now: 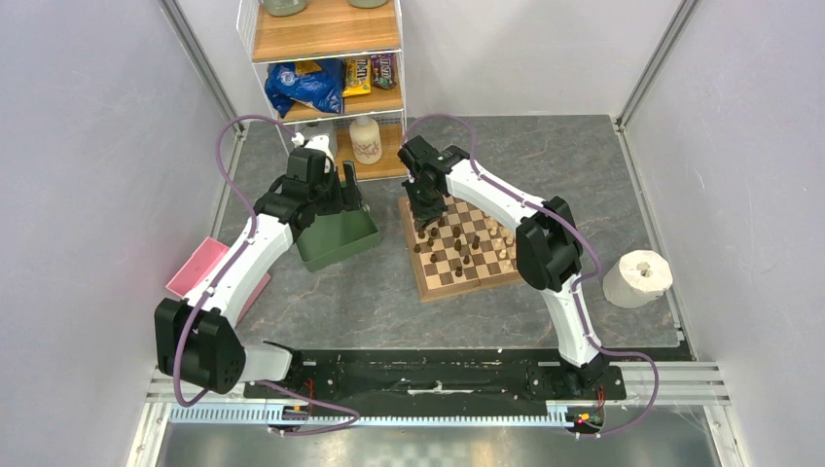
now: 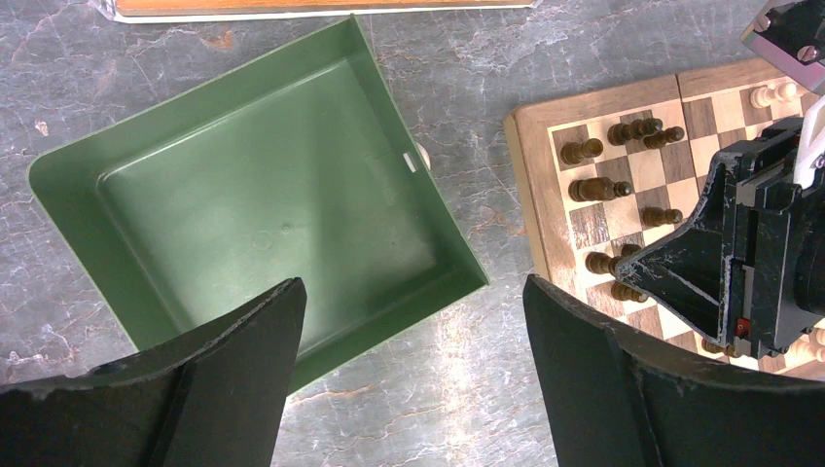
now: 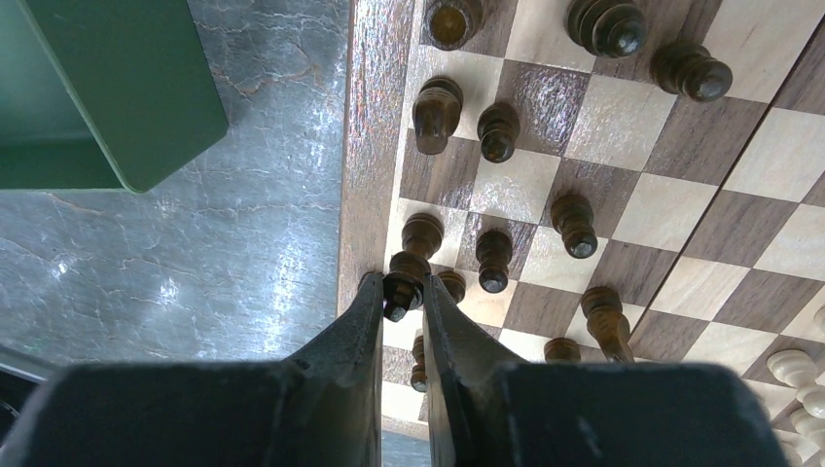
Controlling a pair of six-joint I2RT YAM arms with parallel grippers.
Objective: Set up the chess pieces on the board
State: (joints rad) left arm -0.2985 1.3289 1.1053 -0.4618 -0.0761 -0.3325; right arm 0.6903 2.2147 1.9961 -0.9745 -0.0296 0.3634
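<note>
The board point(image 1: 468, 288) lies right of centre, with several dark brown chess pieces point(image 3: 498, 131) standing on its left squares and cream ones point(image 1: 499, 243) on its right. My right gripper point(image 3: 401, 290) hangs over the board's left border point(image 3: 370, 146), shut on a dark brown piece point(image 3: 410, 269) that it holds by the top. The cream pieces point(image 3: 793, 368) show at the lower right of the right wrist view. My left gripper point(image 2: 411, 292) stands wide open over the right part of the green tray, with nothing between its fingers.
The green tray point(image 2: 58, 161) sits left of the board; a small pale round thing point(image 2: 421, 156) peeks out at its right rim. A shelf unit with snack bags point(image 1: 331, 83) and a white bottle point(image 1: 366, 139) stands behind. A pink block point(image 1: 199, 268) lies far left, a paper roll point(image 1: 637, 279) far right.
</note>
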